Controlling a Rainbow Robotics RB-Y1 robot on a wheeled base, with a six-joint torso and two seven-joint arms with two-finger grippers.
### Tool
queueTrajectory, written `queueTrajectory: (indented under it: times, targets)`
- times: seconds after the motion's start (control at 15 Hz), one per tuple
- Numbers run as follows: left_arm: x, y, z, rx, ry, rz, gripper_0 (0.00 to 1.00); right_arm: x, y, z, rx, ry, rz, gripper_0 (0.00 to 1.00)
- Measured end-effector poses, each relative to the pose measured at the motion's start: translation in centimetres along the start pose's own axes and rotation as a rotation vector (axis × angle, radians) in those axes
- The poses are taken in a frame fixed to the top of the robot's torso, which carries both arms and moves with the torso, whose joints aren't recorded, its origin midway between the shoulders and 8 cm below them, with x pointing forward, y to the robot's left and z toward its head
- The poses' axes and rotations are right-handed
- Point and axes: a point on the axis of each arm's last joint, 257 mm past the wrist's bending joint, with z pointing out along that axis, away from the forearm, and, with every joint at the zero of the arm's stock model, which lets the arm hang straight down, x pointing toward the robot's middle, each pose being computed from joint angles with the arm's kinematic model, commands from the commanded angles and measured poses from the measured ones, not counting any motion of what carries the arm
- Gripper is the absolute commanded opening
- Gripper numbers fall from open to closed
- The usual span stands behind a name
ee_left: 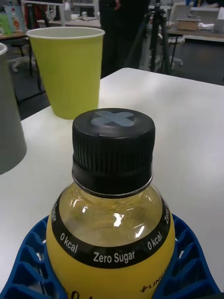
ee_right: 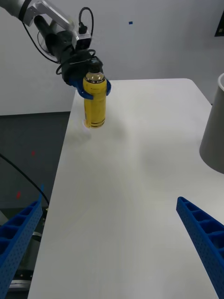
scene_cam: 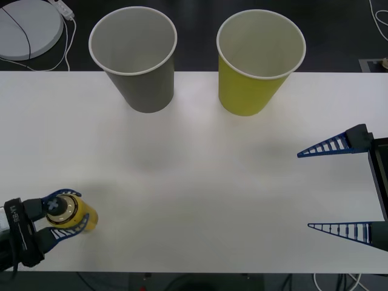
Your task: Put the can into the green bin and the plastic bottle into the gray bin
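Bottle gripped at the bench's near left corner

The left gripper (scene_cam: 60,217) has its jaws pinching the one bottle (scene_cam: 76,212) by its upper body; it looks light, stiff and slick, so that hold suits. At the far edge stand one gray bin (scene_cam: 136,57) and one green bin (scene_cam: 257,63). At the right edge, the right gripper (scene_cam: 336,188) hovers, jaws spread.

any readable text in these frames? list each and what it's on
"Zero Sugar": black band on the bottle, held in the left gripper.
"0 kcal": same band, printed twice.
"LINC": lower label, cut off at the bottle's curve.
Pale cross, no letters: bottle cap.
Text on the left arm's wrist: too small to read.
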Motion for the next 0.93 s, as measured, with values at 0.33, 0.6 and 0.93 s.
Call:
queueTrajectory:
  times: [0.33, 0.6, 0.93]
  targets:
    - [0.0, 3.2, -0.4, -0.108, 0.016, -0.032, 0.00, 0.0, 0.0, 0.0, 0.000, 0.000, 0.000, 1.00]
    - [-0.1, 4.7, -1.5, -0.144, 0.041, -0.043, 0.00, 0.0, 0.0, 0.0, 0.000, 0.000, 0.000, 1.00]
    - [-1.3, 6.3, -2.3, -0.198, 0.076, -0.085, 0.00, 0.0, 0.0, 0.0, 0.000, 0.000, 0.000, 1.00]
